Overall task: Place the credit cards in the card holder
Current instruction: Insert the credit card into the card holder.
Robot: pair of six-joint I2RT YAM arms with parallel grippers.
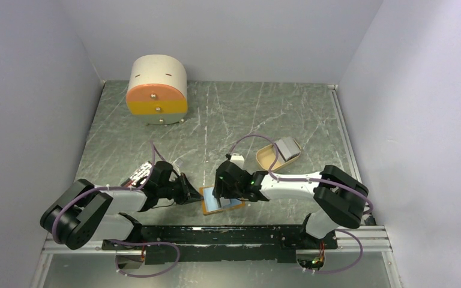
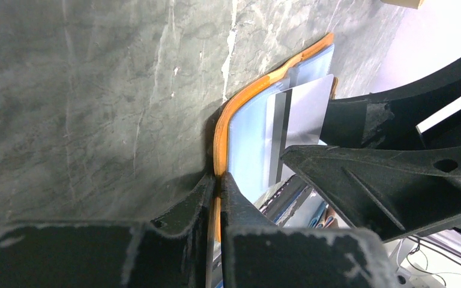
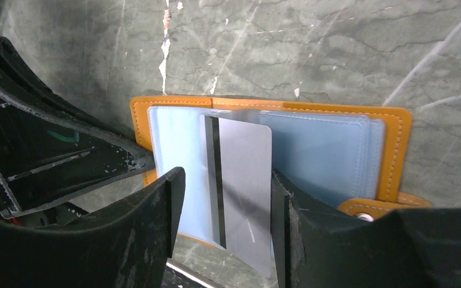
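card holder (image 3: 330,150) lies open on the desk (image 1: 246,114) at the near edge, between the two arms. pale blue inside faces up, orange rim all round, snap tab (image 3: 369,210) sticking out at one side. left jaws are clenched on the holder's orange edge, clear in the left wrist view. right jaws sit over the open holder with one grey card (image 3: 246,174) between them, dark stripe along one long edge. card is tilted: far end down at the blue inside near the middle fold, near end raised off it. its plain long edge is against one finger (image 3: 291,228). a strip of blue shows between the striped edge and the other finger (image 3: 162,222), so can't tell whether the right jaws are clamped on it or just around it. more credit cards (image 1: 288,147) lie in a tan oval tray (image 1: 264,157) further back on the right, well apart from the holder. round cream-and-orange drawer box (image 1: 157,90) stands at the far left of the desk.
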